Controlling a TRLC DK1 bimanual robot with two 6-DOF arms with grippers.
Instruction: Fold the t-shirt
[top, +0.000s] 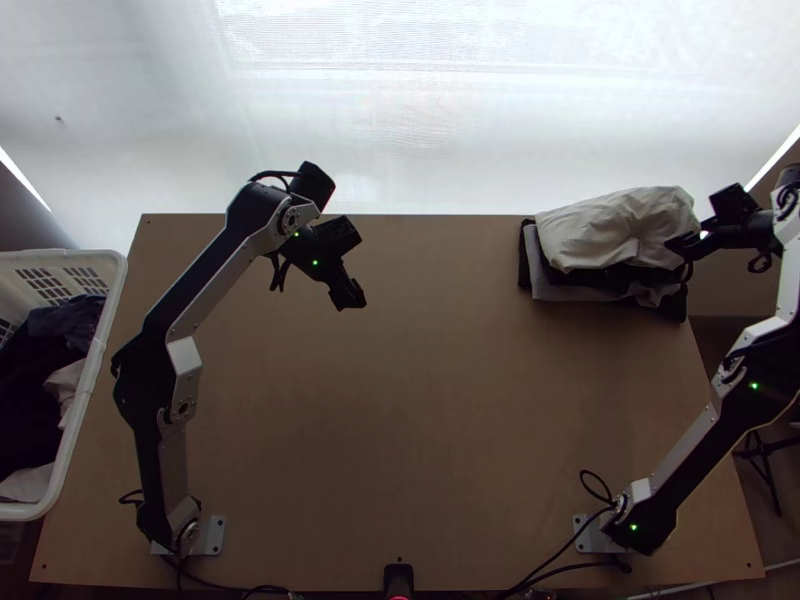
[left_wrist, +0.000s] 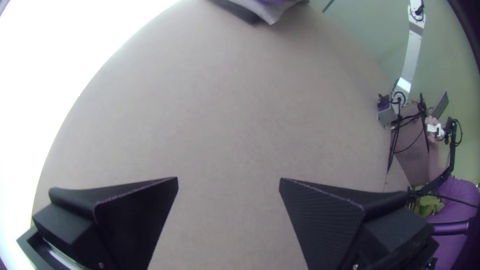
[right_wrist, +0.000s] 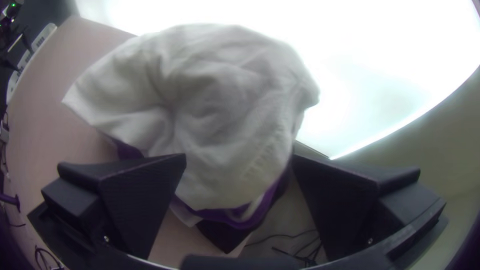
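Can see the pale t-shirt (top: 610, 228) lying on a pile of dark and grey cloth (top: 560, 290), upper right of the top view, by the spread-open right gripper (top: 681, 257); cannot tell if touching. Can see the left gripper (top: 349, 302) well apart, upper left of centre, also spread open. Cannot make out the lower layers behind a right wrist view finger. Looks rumpled, softly creased.
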